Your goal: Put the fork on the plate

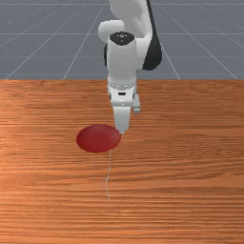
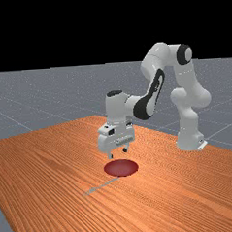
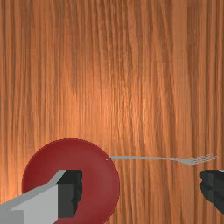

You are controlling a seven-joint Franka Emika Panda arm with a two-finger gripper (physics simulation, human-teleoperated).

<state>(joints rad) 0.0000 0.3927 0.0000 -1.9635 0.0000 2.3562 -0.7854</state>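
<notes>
Gripper fingers stand wide apart above an orange-brown wooden table, as seen from the room. At the far view's left, a slim, pale grey fork lies on the wood, thin handle running into a head of fine tines. Its tines point away from a round, dark red plate; its handle end meets the plate's rim, though whether over, under or merely against it cannot be told. From the front, the fork fades to a faint, broken line.

Next along is the plate, partly hidden in the wrist view by one finger and cut off by the frame's bottom edge. Seen from the front, one finger masks the other. Farther right rises the white and grey arm, black at its joints, bearing small pale marks on a dark strip, too small to read. Its base stands at the far view's right; the front view crops the arm at the top.
</notes>
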